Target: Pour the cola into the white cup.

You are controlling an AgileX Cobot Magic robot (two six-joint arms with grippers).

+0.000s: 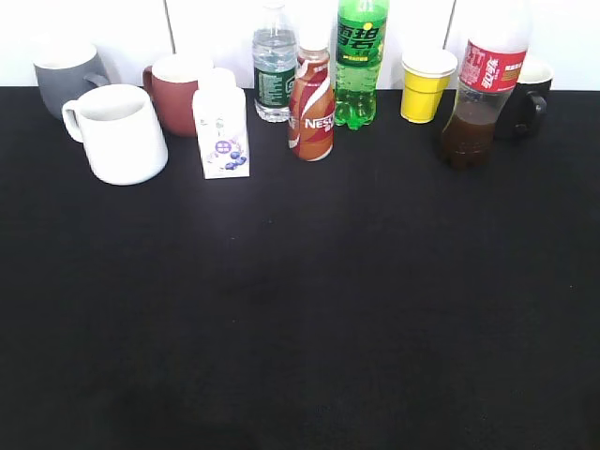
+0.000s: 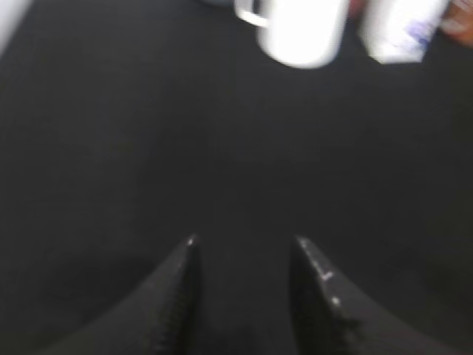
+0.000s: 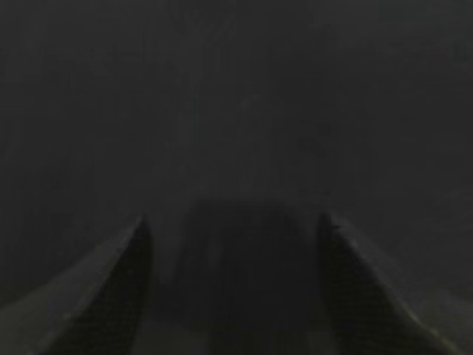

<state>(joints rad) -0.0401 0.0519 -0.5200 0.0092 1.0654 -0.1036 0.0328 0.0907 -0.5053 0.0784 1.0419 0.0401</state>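
Left gripper (image 2: 244, 244): fingers parted, empty, lower centre of the left wrist view; white cup (image 2: 299, 29), blurred, at top. Right gripper (image 3: 235, 222): apparently spread wide, empty, over dim black cloth. Exterior view: white cup (image 1: 120, 133) upper left, cola (image 1: 480, 89) upper right, well apart.

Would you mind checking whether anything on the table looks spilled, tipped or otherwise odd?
Nothing stands out: the cola bottle, white cup and other drinks stand upright, and no spill shows on the black table.

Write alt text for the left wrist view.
Two dark gripper fingers stand apart, empty, above a black tabletop. At the top edge, blurred, sit a large white ceramic mug and a small white carton.
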